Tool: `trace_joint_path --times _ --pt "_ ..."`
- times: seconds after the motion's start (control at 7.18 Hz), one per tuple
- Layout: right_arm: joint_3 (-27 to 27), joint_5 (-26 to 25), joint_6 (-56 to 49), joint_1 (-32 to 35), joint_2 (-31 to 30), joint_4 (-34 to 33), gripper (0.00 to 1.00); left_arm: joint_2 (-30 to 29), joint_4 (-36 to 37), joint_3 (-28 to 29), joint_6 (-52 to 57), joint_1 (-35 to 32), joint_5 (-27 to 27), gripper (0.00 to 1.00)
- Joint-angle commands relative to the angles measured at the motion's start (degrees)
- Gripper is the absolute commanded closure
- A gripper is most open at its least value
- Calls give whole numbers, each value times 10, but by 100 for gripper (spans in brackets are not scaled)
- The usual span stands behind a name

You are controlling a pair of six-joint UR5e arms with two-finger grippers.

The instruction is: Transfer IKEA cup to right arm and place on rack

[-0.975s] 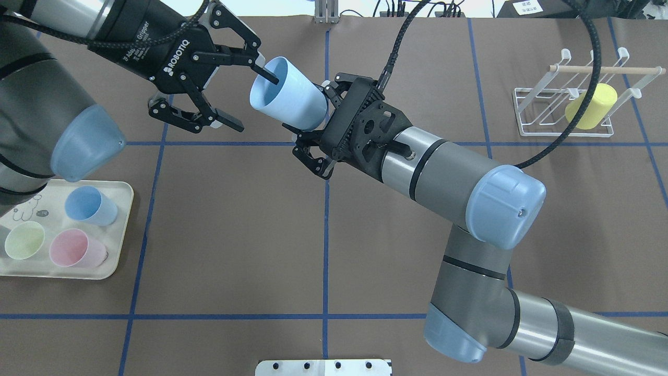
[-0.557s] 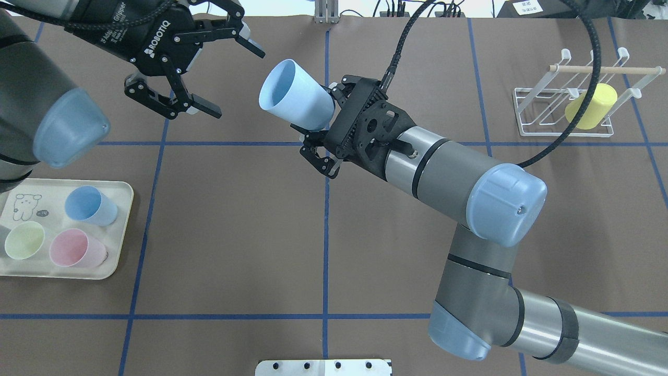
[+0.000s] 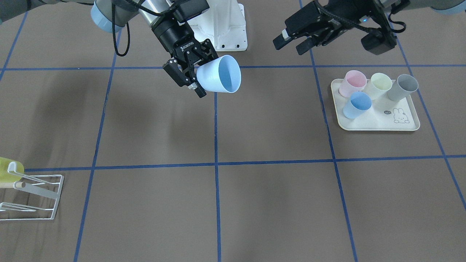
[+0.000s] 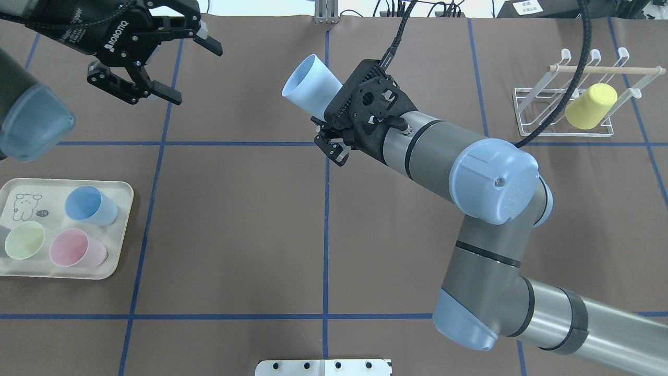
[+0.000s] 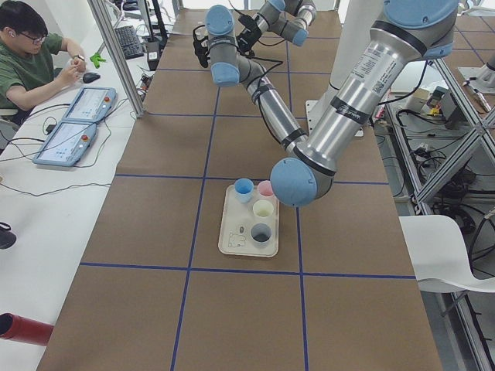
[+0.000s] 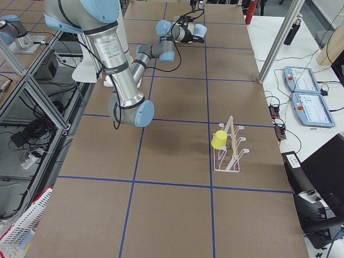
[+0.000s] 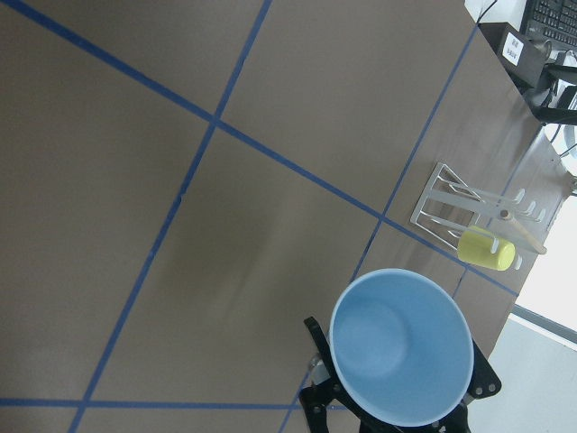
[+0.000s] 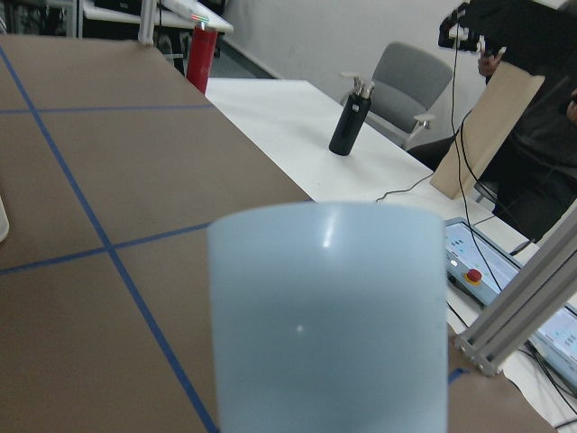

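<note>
Already the handover is looking done. The left pincer point(image 4: 190, 73) is hanging with its jaws spread wide, gripping nothing, well apart from the cup. Nearer the robot than this pincer, a tray point(image 4: 119, 263) is sitting with four other cups on it.

Across the gap from the open pincer, the pale blue cup point(image 4: 310, 83) is lying tilted in the air with its mouth pointing away from the right pincer point(image 3: 204, 74). That pincer's fingers are clamping the cup's lower wall near the base.

The rack point(image 4: 605, 68) is standing well to the right of the right pincer, farther from the robot. A yellow cup point(image 4: 591, 106) is hanging on one of its prongs.

Judgement: the transfer is finished and the placing is not yet begun. What is remaining is carrying the cup to the rack, tipping it mouth-down over a free prong and releasing it.
</note>
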Motion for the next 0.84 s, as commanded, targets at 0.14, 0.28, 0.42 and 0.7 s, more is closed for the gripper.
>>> trace_joint_path --times 0.14,0.28,0.42,0.7 --pt "44 142 -34 106 -2 -188 64 90 1 -2 149 -39 6 0" --pt "44 167 -79 132 -8 -206 68 122 1 -1 210 -55 9 0" --pt "45 169 -105 152 -3 -258 71 156 2 1 289 -72 13 0" --pt "64 161 -193 195 -22 -322 87 194 3 22 427 -95 22 0"
